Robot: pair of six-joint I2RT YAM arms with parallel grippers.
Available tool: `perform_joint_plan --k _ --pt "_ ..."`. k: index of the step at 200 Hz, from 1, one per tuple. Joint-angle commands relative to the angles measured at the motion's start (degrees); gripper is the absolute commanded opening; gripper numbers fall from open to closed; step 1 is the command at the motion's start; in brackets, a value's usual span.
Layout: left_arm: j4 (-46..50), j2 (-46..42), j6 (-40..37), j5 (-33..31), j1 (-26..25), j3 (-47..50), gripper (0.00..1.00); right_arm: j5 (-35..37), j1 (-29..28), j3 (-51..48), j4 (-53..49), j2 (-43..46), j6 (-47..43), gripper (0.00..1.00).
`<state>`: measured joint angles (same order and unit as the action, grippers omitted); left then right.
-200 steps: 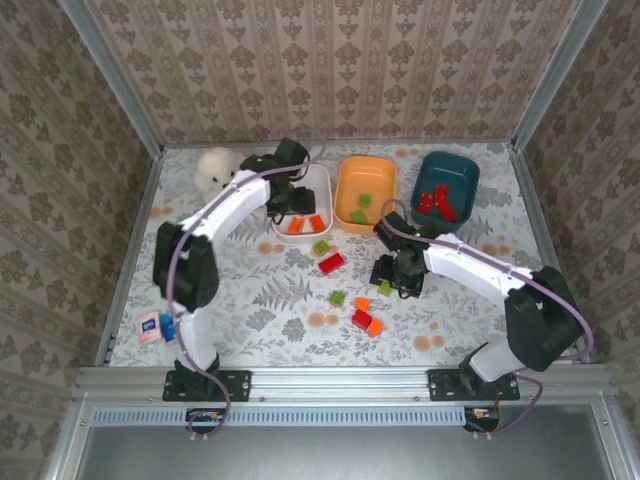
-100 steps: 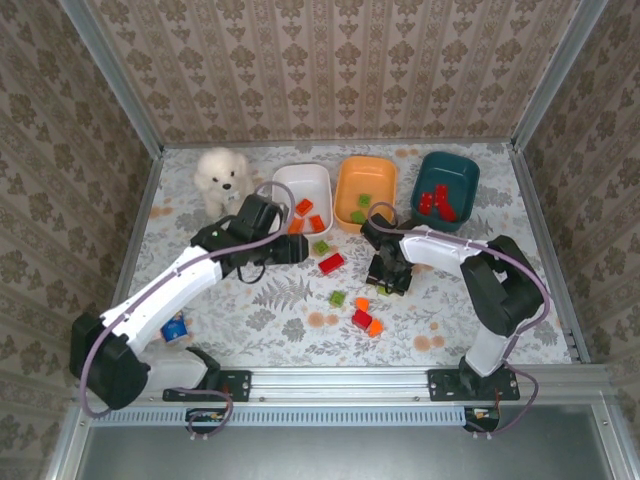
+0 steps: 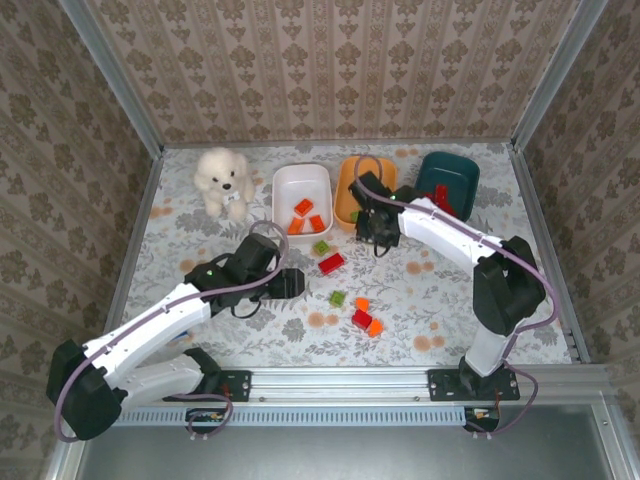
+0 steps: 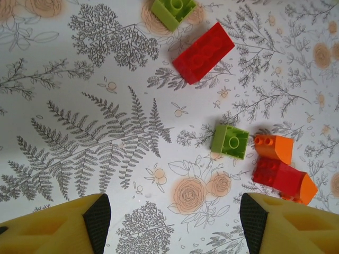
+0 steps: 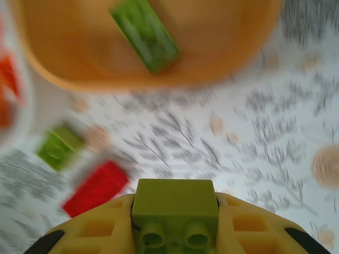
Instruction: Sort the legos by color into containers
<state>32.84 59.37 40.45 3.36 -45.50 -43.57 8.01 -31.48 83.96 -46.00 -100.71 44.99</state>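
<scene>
Three damask-papered walls (image 3: 330, 70) enclose the floral tabletop (image 3: 430, 300).

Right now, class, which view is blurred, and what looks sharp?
Right wrist view: motion-blurred, orange tub and loose bricks smeared; only the green brick in the right end effector is crisp. Left wrist view: sharp throughout. Top external view: evenly lit.

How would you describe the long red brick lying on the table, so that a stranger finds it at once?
Find the white tub, leftmost of the three containers. Just before its near right corner lie a small green brick and, beside it, the long red brick. The other loose red brick, nearer the arms, has an orange brick against it; this one is longer and has none.
</scene>
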Motion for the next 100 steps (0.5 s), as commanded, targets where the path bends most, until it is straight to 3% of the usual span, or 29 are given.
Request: perform_joint_plan --k 1,68,100 --pt "-2.3 -0.2 1.6 -2.3 -1.0 -0.5 0.68 3.1 3.1 7.5 -4.0 -5.4 -6.5 0.29" --pt "-2.4 1.7 1.7 -4.5 -3.1 -2.8 0.68 1.6 8.2 28.1 -9.3 -26.0 -10.8 0.3" --pt "-1.8 2.4 1.4 -4.8 -4.8 -3.8 0.69 0.8 9.2 34.0 -12.4 -32.2 -9.6 0.36"
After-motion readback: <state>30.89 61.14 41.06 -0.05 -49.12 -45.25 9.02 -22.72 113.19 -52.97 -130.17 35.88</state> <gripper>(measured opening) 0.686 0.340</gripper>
